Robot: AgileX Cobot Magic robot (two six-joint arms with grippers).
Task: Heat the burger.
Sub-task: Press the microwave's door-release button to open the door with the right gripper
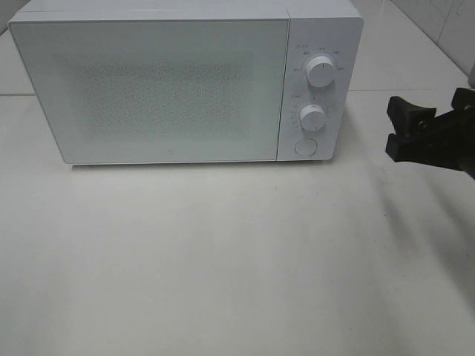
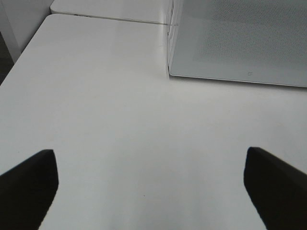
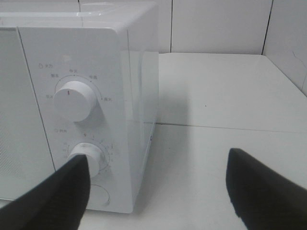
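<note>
Your left hand hangs low over the white bench, fingers wide apart, holding nothing. Your right hand sits at the bench's right side, fingers also spread and empty, pointing at the control panel but clear of it. Beyond stands the white microwave, door shut. On its panel: upper knob, lower knob, round button below. Burger: no view shows it, so you cannot tell where it lies.
</note>
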